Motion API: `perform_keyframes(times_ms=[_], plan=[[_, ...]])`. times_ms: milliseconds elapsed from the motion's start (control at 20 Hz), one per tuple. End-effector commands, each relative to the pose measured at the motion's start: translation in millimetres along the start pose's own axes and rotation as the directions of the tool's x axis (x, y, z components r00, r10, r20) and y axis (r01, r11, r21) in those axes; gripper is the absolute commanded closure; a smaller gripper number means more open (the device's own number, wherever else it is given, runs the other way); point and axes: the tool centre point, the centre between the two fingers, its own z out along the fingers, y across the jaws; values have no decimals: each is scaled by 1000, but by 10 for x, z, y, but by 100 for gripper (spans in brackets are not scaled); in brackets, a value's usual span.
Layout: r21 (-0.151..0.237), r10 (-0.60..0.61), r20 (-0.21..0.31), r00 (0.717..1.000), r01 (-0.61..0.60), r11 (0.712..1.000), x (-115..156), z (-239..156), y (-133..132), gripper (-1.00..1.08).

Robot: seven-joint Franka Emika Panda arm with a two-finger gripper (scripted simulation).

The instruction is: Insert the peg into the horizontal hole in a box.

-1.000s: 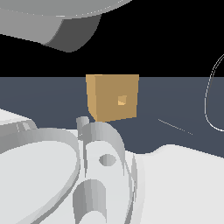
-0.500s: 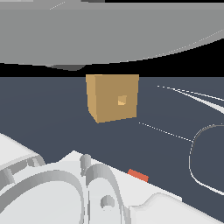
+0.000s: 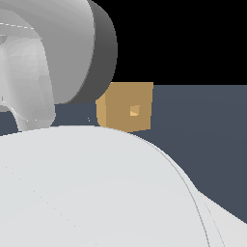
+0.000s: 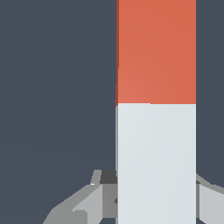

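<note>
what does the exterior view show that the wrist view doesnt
Only the exterior view shows the box with its hole, partly hidden behind the arm, which fills most of the picture. Only the wrist view shows the peg, orange-red at one end and pale at the other, close to the camera, with grey parts of the pincer on either side of it. Both share the dark blue-grey floor.

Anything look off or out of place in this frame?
Nothing damaged or spilled. The box sits upright, its hole unobstructed. The exterior view is mostly blocked by the arm. In the wrist view the peg lies close at the hand; the pincer grips it.
</note>
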Motion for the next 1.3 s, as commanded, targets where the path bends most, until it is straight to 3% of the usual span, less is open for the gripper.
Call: perform_keyframes(times_ms=[0,450,700,1000,1250], plan=[[-1,0,0,1000,0,1000,1,0,5,108],[-1,-1,0,1000,1,1000,4,-2,6,108],[-1,-37,0,999,37,999,137,-33,52,108],[-2,-151,1,989,151,989,577,-131,166,108],[-2,-315,2,949,315,949,1244,-274,240,108]])
